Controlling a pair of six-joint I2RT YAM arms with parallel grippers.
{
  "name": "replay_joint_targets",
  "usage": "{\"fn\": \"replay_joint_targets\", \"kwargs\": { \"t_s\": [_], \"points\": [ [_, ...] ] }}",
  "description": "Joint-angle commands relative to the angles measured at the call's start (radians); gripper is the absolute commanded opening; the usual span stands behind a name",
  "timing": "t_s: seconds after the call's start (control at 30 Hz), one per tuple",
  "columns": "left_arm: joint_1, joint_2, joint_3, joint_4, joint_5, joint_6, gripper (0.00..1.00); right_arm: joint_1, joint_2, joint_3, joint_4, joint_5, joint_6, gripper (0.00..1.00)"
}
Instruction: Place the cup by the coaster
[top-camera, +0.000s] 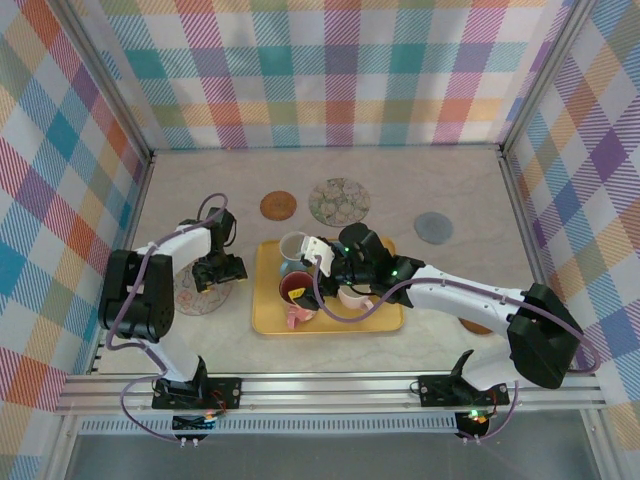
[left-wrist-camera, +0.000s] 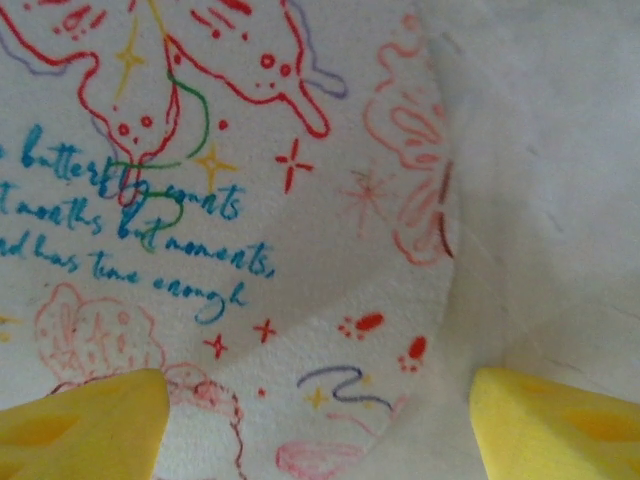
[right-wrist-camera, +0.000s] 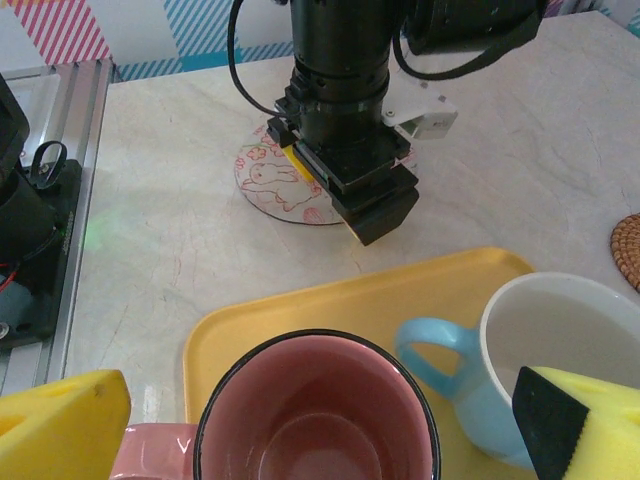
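A pink cup (top-camera: 297, 290) with a dark rim stands on the yellow tray (top-camera: 270, 322). In the right wrist view this cup (right-wrist-camera: 318, 420) sits between the wide-apart fingers of my right gripper (right-wrist-camera: 320, 430), which is open and not touching it. A white coaster (top-camera: 192, 297) with coloured drawings lies on the table left of the tray. My left gripper (top-camera: 222, 272) hovers close over that coaster (left-wrist-camera: 250, 200), open, its yellow fingertips (left-wrist-camera: 90, 425) astride the coaster's edge with nothing held between them.
A white cup with a blue handle (right-wrist-camera: 560, 340) stands on the tray right beside the pink one, and another pink cup (top-camera: 352, 297) lies under my right arm. Brown (top-camera: 278, 206), stone-patterned (top-camera: 339, 200) and grey (top-camera: 433, 227) coasters lie farther back.
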Motion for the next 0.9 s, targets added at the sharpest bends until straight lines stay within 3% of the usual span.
{"fn": "replay_joint_targets", "kwargs": {
  "t_s": [0.0, 0.4, 0.87],
  "points": [
    [0.010, 0.034, -0.016, 0.023, -0.018, -0.028, 0.77, 0.004, 0.000, -0.020, 0.057, 0.006, -0.026, 0.99],
    [0.017, 0.065, -0.018, 0.031, -0.070, -0.046, 0.61, 0.004, -0.007, -0.036, 0.053, 0.032, -0.054, 0.99],
    [0.023, 0.082, 0.024, 0.007, -0.060, -0.030, 0.23, 0.003, -0.012, -0.053, 0.070, 0.053, -0.086, 0.99]
  ]
}}
